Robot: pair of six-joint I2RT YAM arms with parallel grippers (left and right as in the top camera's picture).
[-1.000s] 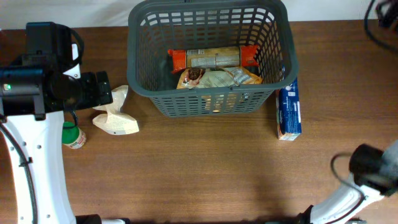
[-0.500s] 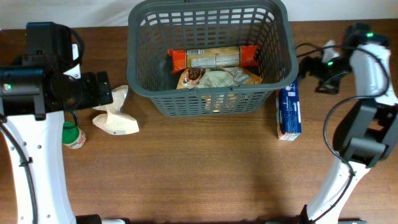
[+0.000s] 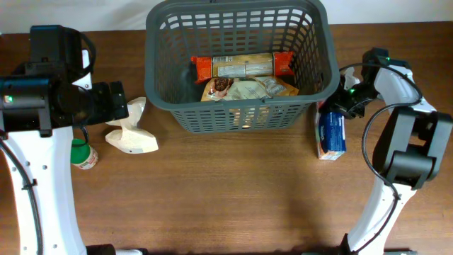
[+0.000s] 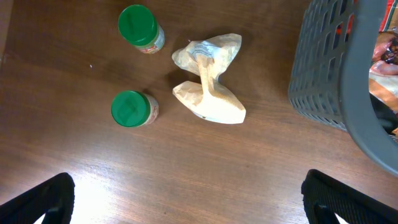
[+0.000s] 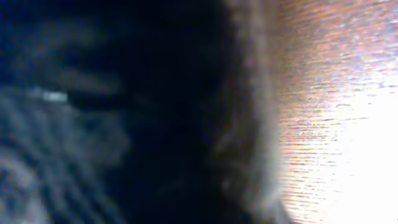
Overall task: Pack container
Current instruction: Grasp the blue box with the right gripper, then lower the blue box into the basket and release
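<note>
Compared with half a second ago, the right tool [image 3: 335, 106] is found lower and closer to the container [image 3: 233, 113]. It has been brought from beside the basket's right wall down to the far end of the blue box [image 3: 332, 138]. This box lies on the desk [image 3: 226, 198] just beside the container's front right corner, and whether it has been shifted cannot be told with certainty. A second ago the right arm [image 3: 400, 92] was seen only at the upper and lower right corners. The left arm [image 3: 42, 92], the container and the items on the left are unchanged.

The right arm is raised from the desk's near right edge and bent over at the top, with its wrist turned left toward the box. Whether this tool is spread or pressed together cannot be told. From overhead its fingers are hidden, and the right wrist view is filled with a dark blur beside a strip of bright wood.

The left arm is held over the desk's left side. The left tool [image 4: 186, 183] is spread wide with nothing between its fingers. Below it a crumpled beige pack [image 4: 208, 93] and two green-lidded jars [image 4: 138, 26] are seen on the desk, near the container's left wall.

The container is placed at the far middle of the desk. An orange packet [image 3: 244, 66] and a crumpled bag [image 3: 248, 89] are held inside it.
</note>
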